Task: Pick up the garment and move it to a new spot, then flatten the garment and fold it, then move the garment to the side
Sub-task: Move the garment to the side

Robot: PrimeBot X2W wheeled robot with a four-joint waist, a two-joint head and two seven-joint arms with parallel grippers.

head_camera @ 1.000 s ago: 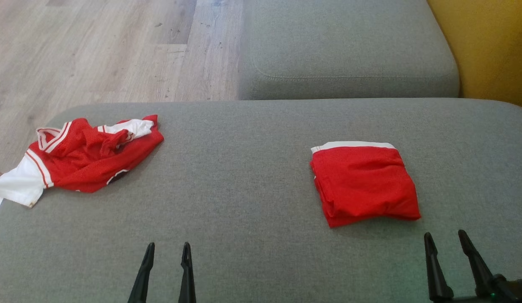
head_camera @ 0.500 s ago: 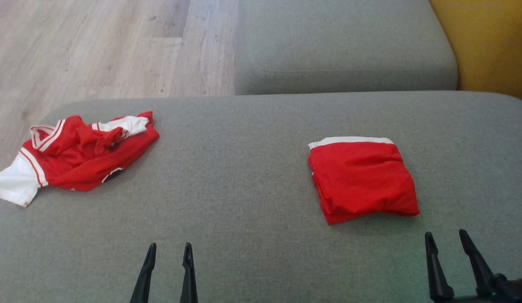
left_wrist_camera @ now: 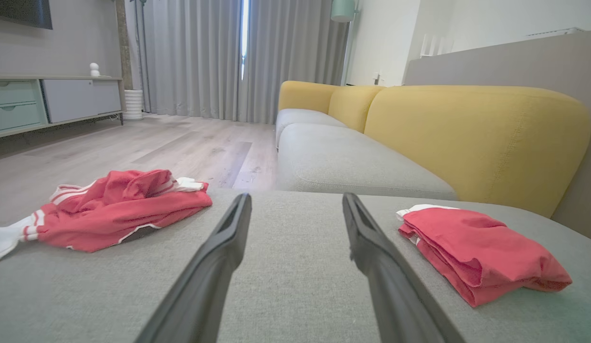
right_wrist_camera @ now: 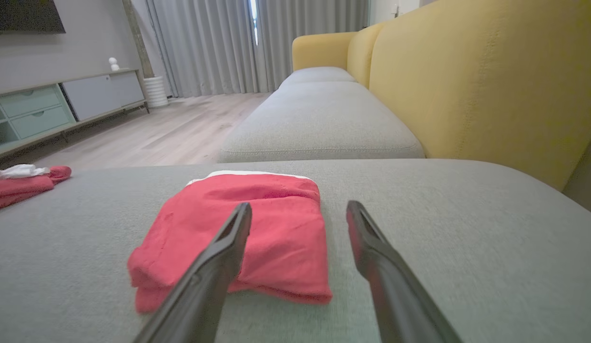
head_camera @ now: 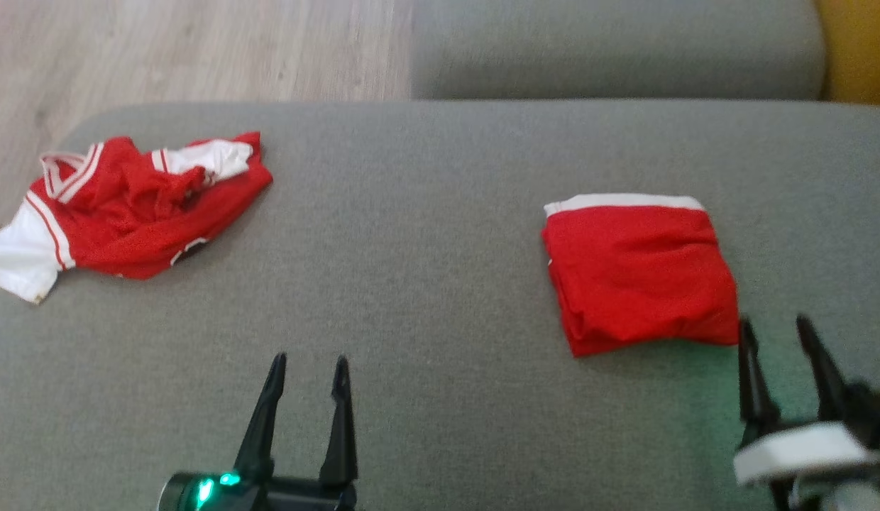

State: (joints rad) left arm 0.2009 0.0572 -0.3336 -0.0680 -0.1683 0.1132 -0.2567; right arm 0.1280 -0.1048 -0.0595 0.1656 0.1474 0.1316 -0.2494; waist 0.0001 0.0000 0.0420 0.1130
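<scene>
I am looking down on a wide grey seat cushion with 2 red garments on it, well apart from each other.

The crumpled jersey lies at the far left of the cushion. It is a loose red heap with white sleeves and striped trim, and 1 white sleeve reaches the cushion's left edge.

The folded garment sits to the right of the middle. It is a neat, squarish red stack with a white band along its far edge, and its layers show along its left and near sides.

My left gripper is low in the middle-left of the head view, over bare cushion between the 2 garments and touching neither. Its jaws stand moderately apart with nothing between them. A green light glows at its base.

My right gripper is just beside the near right corner of the folded garment. Its jaws are parted too and hold nothing. In the right wrist view, 1 finger crosses in front of the red cloth and the other lies over grey fabric. I cannot tell whether either tip touches the cloth.

Beyond the cushion are a wooden floor and a second grey seat. The left wrist view also shows a yellow backrest and grey curtains.
</scene>
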